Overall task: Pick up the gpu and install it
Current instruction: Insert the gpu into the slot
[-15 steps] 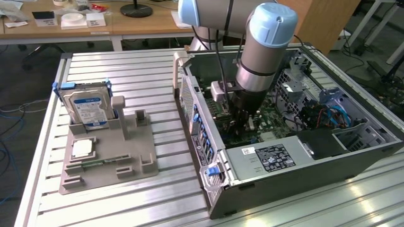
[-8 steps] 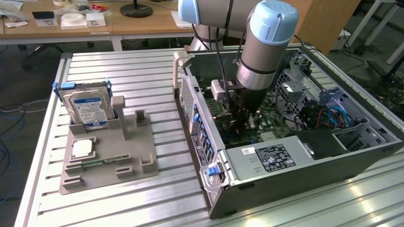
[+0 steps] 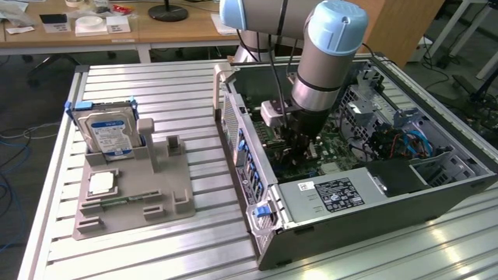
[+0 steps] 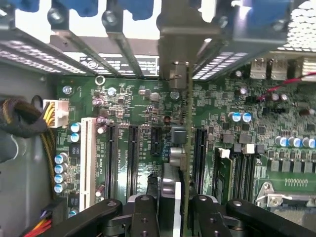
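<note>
GPU stood on its edge over the green motherboard, seen end-on in the wrist view as a thin card running from the gripper toward the rear slot openings, its silver bracket up against the row of slot covers. It sat between the black expansion slots, though I could not tell whether it was pushed fully into one. The black fingers were drawn in narrow on either side of the card's near end, clamping it.

From the exterior view, the arm reached down into the open computer case, which lay on its side on the slatted metal table. The gripper's lower end was down among the boards inside the case. A power supply with a white label filled the near corner of the case.

To the exterior view's left, well apart from the case, a grey parts holder rested on the table. A hard drive with a blue-white label stood upright in it.
</note>
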`<action>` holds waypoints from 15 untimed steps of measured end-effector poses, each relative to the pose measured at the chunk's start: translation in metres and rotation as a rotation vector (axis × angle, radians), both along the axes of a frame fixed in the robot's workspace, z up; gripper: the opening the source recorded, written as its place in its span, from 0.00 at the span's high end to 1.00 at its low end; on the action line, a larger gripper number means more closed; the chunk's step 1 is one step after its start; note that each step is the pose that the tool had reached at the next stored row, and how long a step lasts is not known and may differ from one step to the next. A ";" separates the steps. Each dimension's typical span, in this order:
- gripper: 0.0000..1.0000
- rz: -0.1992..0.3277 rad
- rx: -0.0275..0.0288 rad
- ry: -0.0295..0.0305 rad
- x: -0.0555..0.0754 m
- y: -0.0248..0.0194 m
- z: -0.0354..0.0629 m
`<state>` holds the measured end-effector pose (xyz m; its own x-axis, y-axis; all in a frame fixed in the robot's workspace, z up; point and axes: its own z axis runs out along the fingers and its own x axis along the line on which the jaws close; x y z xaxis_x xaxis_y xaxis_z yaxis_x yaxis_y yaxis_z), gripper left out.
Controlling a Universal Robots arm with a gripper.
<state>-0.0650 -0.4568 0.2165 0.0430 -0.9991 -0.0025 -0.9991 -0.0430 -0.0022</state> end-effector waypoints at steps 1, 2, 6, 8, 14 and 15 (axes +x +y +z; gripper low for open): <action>0.67 0.006 0.0001 0.0000 0.000 0.0000 0.0001; 0.67 0.007 -0.0002 0.0001 0.000 0.0000 0.0004; 0.67 0.008 0.0000 0.0000 0.000 0.0000 0.0062; 0.67 0.008 0.0002 0.0000 0.000 0.0000 0.0068; 0.67 0.008 0.0000 0.0000 0.000 0.0000 0.0069; 0.67 0.008 0.0000 0.0000 0.000 0.0000 0.0069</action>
